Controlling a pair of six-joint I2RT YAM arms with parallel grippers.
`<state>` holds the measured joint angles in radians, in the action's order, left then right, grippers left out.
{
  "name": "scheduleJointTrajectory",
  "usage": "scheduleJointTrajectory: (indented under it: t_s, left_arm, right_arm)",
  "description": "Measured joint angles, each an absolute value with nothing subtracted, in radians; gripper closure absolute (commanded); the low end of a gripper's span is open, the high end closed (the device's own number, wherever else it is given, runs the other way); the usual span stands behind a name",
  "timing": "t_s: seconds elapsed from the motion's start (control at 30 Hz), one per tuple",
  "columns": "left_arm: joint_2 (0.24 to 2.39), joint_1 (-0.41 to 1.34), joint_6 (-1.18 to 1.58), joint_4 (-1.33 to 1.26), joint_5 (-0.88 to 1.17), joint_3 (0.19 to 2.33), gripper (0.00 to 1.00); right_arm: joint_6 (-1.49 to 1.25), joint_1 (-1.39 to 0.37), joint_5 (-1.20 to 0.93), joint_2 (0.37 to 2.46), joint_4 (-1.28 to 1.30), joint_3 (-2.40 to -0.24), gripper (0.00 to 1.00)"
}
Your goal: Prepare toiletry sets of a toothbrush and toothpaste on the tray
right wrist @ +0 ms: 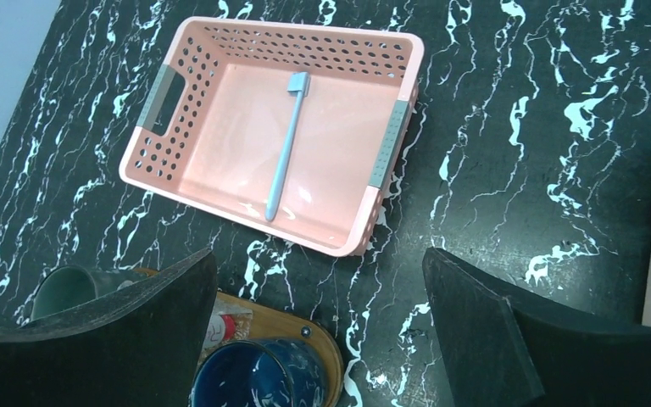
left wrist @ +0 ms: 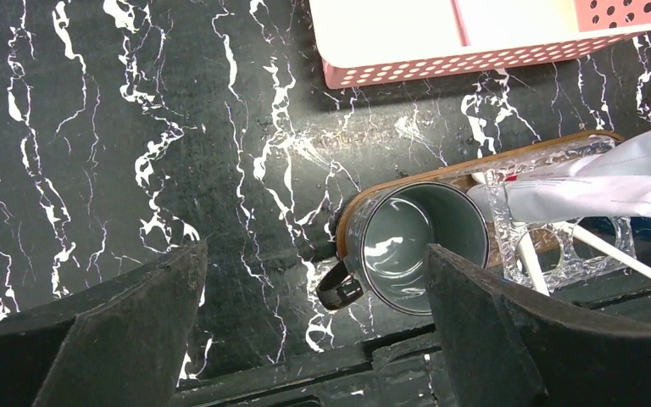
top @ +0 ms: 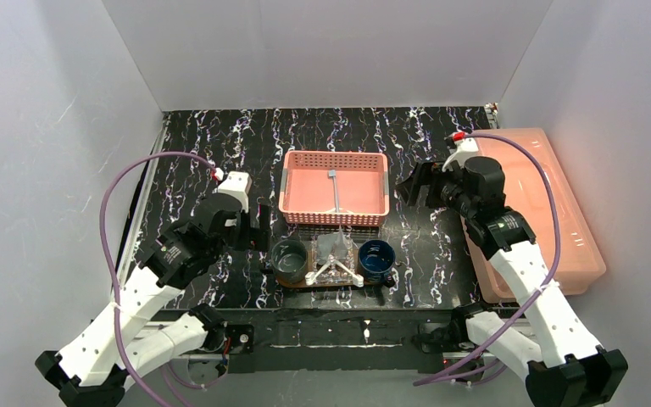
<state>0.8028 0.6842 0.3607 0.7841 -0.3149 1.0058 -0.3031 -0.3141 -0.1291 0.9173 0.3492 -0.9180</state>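
Note:
The dark wooden tray point(top: 390, 280) lies at the near middle of the table. On it stand a grey-green mug point(top: 289, 259), a blue mug point(top: 376, 259) and, between them, a clear holder point(top: 336, 254) with a white toothpaste tube point(left wrist: 593, 182) and white toothbrush handles point(left wrist: 619, 254). One blue-grey toothbrush point(right wrist: 286, 144) lies alone in the pink basket point(top: 373, 161) behind the tray. My left gripper point(top: 253, 229) point(left wrist: 315, 254) hangs open just left of the grey-green mug point(left wrist: 415, 246). Open and empty, my right gripper point(top: 415, 182) point(right wrist: 320, 254) hovers right of the basket point(right wrist: 195, 93), above bare table.
A large translucent pink lidded box point(top: 534, 203) fills the right side of the table. White walls close in the back and both sides. Purple cables loop above both arms.

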Motion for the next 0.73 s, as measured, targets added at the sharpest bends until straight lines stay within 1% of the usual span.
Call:
scheduleJointTrajectory:
  t_s: [0.17,0.5,0.73]
  left_arm:
    - [0.767,0.684,0.364,0.775,-0.309,0.978,0.02]
    - [0.603,0.683,0.365,0.699,-0.298,0.896,0.02]
    - [0.58,0.683,0.354,0.678,-0.3,0.876,0.02]
  right_arm:
    - [-0.303,-0.314,-0.102,0.902,0.368,-0.918,0.02]
    - [-0.303,-0.314,-0.101,0.884,0.377,-0.918,0.02]
    - [-0.303,-0.314,-0.108,0.883,0.38,-0.893,0.02]
